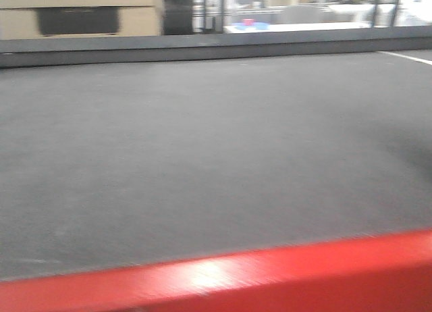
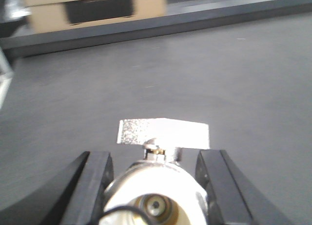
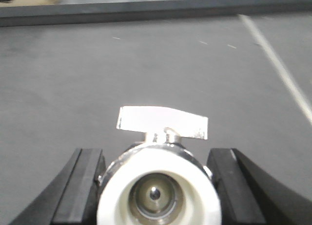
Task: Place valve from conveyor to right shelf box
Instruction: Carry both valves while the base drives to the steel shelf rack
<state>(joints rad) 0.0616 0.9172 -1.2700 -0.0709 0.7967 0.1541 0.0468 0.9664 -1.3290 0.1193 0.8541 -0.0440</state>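
Observation:
In the left wrist view a silvery valve (image 2: 156,183) with a white-rimmed bore and a flat metal handle (image 2: 163,132) sits between the black fingers of my left gripper (image 2: 153,154), which press on both its sides. The right wrist view shows a like valve (image 3: 156,186), handle up, with my right gripper (image 3: 155,151) shut on its body. Both hang over the dark grey conveyor (image 1: 216,157). In the front view neither grippers nor valve appear. The right shelf box is out of view.
The conveyor's red frame (image 1: 270,271) runs along the near edge and a black rail (image 1: 202,48) along the far edge. A cardboard box (image 1: 81,11) stands behind the rail at left. A white line (image 3: 278,64) crosses the belt at right.

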